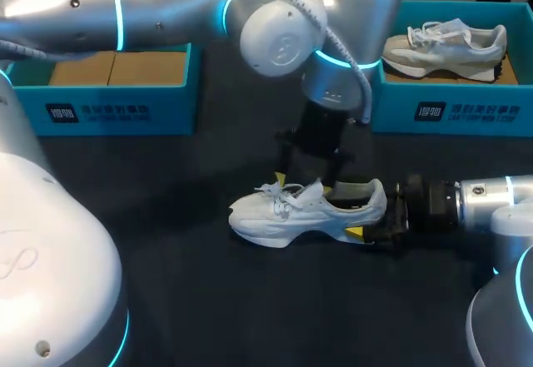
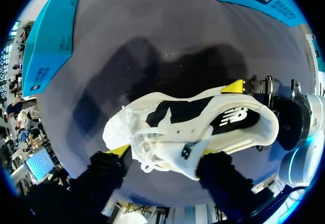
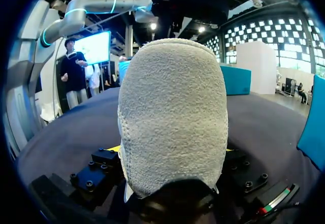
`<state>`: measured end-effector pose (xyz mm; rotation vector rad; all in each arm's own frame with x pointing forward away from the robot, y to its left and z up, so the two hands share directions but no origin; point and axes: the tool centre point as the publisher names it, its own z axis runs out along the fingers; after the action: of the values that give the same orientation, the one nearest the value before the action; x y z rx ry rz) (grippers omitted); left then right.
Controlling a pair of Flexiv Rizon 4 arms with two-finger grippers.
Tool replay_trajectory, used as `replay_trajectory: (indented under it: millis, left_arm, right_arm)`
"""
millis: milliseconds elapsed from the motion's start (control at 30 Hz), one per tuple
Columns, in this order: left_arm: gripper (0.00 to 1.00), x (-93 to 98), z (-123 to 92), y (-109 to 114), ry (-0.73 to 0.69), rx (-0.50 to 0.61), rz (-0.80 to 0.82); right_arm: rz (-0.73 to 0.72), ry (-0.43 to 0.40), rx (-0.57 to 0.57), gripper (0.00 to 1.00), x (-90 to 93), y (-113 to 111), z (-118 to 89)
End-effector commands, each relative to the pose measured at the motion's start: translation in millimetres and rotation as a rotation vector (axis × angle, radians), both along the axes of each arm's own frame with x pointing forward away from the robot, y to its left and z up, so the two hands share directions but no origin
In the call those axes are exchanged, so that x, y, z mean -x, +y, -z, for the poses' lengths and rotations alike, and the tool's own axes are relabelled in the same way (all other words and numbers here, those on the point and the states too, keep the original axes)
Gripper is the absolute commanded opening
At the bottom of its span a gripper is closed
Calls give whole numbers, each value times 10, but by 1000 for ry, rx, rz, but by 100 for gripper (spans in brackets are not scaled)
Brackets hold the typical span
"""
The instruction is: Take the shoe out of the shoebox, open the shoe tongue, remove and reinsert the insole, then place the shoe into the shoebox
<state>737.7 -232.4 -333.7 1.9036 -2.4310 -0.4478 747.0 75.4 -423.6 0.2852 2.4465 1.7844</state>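
Observation:
A white shoe (image 1: 300, 213) lies on its sole in the middle of the dark table, toe to the left. My right gripper (image 1: 379, 213) comes in low from the right and is shut on its heel; in the right wrist view the grey heel (image 3: 172, 117) fills the gap between the fingers. My left gripper (image 1: 310, 184) hangs over the shoe from above. Its fingers stand apart on either side of the laces and the raised tongue (image 2: 190, 153), open. The shoe's dark inside (image 2: 177, 112) shows behind the tongue.
A teal shoebox (image 1: 117, 105) with a brown cardboard floor stands at the back left. Another teal box (image 1: 450, 113) at the back right holds a grey shoe (image 1: 445, 47). My left arm spans the back of the table.

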Motion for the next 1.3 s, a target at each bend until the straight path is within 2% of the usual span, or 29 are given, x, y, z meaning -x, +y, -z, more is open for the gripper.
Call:
replay_trajectory:
  millis: [33, 100, 233, 267, 367, 767, 867, 1000, 1300]
  left_arm:
    - [49, -20, -23, -26, 2, -11, 2]
    - [40, -44, -28, -9, 1, -10, 3]
    - [36, -75, -22, -8, 2, 5, 0]
    - [31, -79, -23, -5, -4, 23, -6]
    - [0, -62, -34, 14, -18, 44, -11]
    - [0, 28, -113, 278, -84, 163, -136]
    - [0, 59, -168, 404, -138, 240, -259]
    - [0, 59, -136, 505, -124, 313, -382]
    - [0, 74, 10, 722, -98, 386, -589]
  right_arm:
    - [1, 0, 3, 0, 3, 3, 4]
    - [1, 0, 3, 0, 3, 3, 4]
    - [1, 0, 3, 0, 3, 3, 4]
    - [1, 0, 3, 0, 3, 3, 4]
    - [1, 0, 3, 0, 3, 3, 4]
    - [1, 0, 3, 0, 3, 3, 4]
    - [1, 0, 3, 0, 3, 3, 4]
    - [1, 0, 3, 0, 3, 3, 4]
    - [1, 0, 3, 0, 3, 3, 4]
